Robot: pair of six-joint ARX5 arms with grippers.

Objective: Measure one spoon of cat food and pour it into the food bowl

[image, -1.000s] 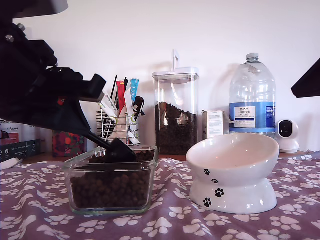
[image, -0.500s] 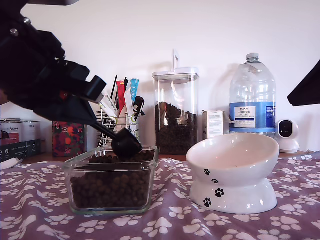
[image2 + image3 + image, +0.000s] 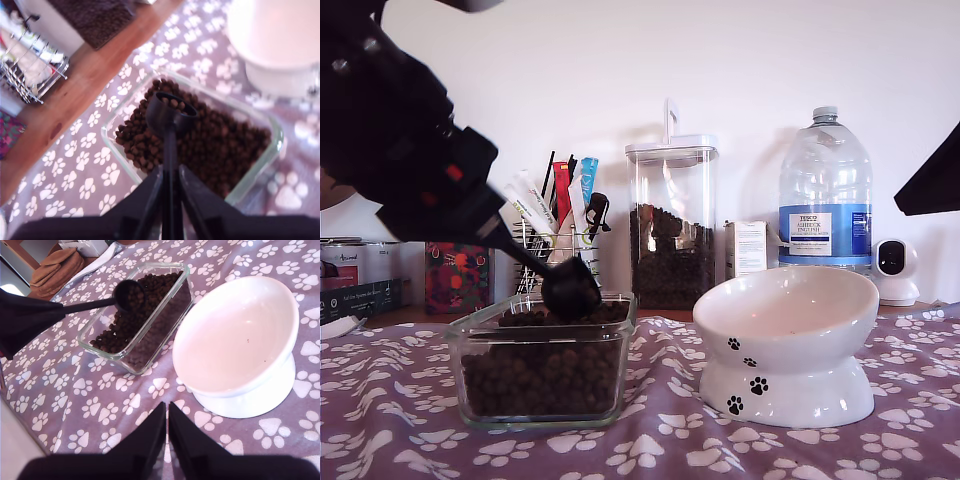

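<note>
With my first gripper clamped on the spoon, loaded and just above the kibble container, and my second gripper closed and empty, any tilt could spill pellets short of the bowl.

On the blue and white label of the big clear water bottle we can read "TESCO" and, under it, "ASHBECK"; the smaller lines below are too fine for us to make out. Far from the bottle, at the exterior view's left edge, a tin carries a cursive word we cannot decipher. The small white box just beside the bottle bears print too small to read.
</note>
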